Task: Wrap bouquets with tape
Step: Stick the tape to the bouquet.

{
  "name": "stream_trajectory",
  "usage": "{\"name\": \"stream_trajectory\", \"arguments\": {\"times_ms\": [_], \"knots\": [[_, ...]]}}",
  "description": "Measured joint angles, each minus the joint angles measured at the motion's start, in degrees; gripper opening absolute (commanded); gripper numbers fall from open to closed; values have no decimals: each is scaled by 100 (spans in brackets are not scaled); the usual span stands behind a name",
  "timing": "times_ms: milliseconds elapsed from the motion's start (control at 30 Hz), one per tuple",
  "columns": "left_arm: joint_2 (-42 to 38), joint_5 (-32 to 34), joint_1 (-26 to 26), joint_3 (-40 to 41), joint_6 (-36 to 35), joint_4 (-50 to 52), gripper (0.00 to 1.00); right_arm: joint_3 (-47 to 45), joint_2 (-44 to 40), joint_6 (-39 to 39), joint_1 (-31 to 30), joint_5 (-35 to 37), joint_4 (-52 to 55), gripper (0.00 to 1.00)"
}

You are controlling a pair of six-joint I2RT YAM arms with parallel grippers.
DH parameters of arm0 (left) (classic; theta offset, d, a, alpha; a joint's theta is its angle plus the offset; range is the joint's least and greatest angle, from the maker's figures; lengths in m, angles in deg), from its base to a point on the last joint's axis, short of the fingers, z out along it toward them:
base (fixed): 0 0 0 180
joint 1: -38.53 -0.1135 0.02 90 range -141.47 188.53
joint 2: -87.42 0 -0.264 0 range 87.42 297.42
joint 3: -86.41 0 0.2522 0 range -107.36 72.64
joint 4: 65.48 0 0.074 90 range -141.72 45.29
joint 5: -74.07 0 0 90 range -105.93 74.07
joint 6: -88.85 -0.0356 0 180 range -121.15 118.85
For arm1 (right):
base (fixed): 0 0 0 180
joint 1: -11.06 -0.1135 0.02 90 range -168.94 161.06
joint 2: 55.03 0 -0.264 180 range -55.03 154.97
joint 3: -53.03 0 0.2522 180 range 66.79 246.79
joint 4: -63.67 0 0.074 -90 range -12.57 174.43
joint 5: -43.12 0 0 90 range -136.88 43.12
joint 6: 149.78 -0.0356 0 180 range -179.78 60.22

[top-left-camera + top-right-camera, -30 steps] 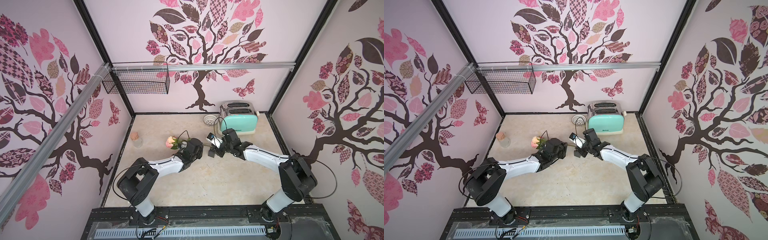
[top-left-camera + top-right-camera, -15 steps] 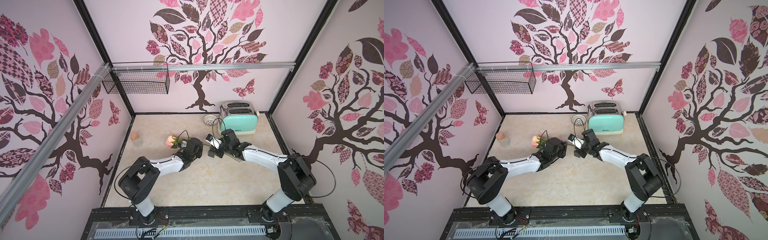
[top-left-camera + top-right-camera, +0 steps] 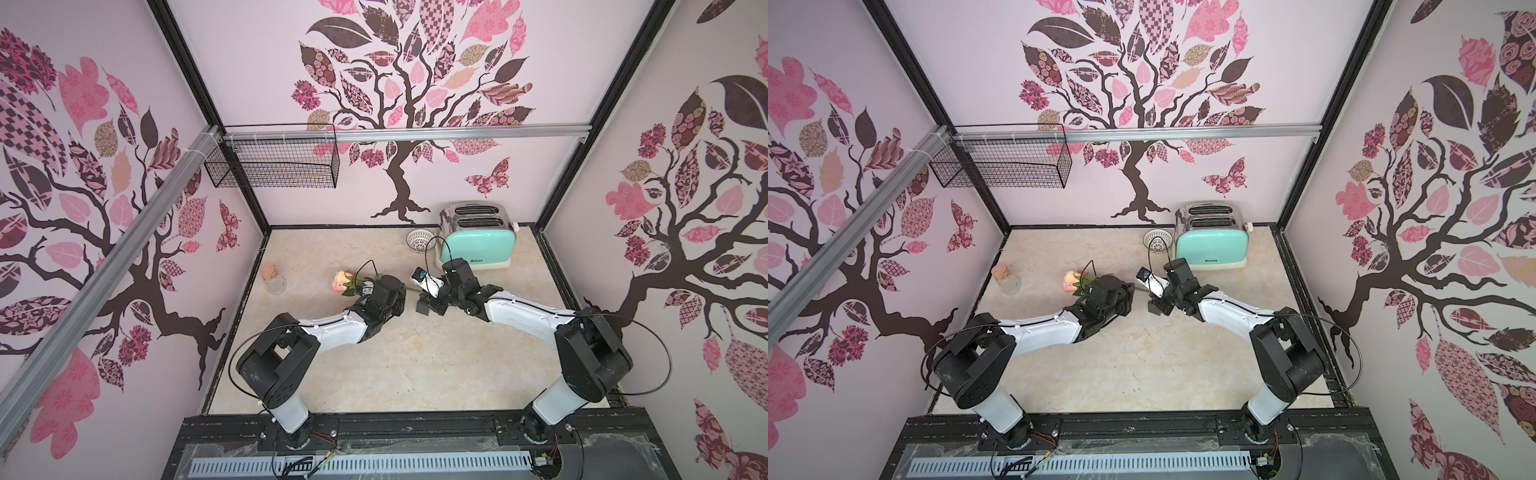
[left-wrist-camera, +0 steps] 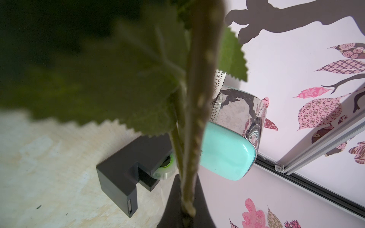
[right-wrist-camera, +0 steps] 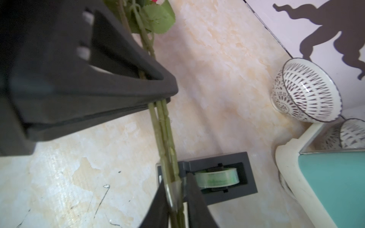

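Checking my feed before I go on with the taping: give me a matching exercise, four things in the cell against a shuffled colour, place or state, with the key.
Things:
1. bouquet
2. tape dispenser
3. toaster
4. bowl

Descriptions:
a. mint green sides, chrome top
b. white, patterned, beside the toaster
c. stems clamped in the left claw
d. black, standing on the table

Pairs: 1-c, 2-d, 3-a, 4-b.
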Motion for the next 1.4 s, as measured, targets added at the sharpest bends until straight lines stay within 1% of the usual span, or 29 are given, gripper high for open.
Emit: {"name": "stream_trajectory", "arguments": {"times_ms": [33,67,300,367,567,767,933,1067,1167,1400], "knots": [[0,-13,0,0,0,0,0,-9,0,-44,0,33,-46,44],[0,-15,2,0,4,-7,0,-13,-4,-33,-2,46,-81,48],[0,-37,2,0,4,-9,0,-348,-245,-203,9,125,-356,54],[0,-48,2,0,4,-11,0,-376,-363,-262,11,136,-415,54],[0,-66,2,0,4,-9,0,-723,-1016,-573,125,149,-905,55],[0,-66,2,0,7,-11,0,-1521,-1858,-1032,225,149,-1537,53],[0,-66,2,0,7,-13,0,-1856,-2138,-1294,258,149,-1786,50],[0,-72,2,0,0,-52,0,-1803,-2122,-1268,262,101,-1749,48],[0,-74,0,0,-39,-144,0,-1648,-2050,-1248,262,72,-1633,42],[24,-76,-31,35,-330,-538,0,-955,-1762,-1318,262,-380,-911,42]]}}
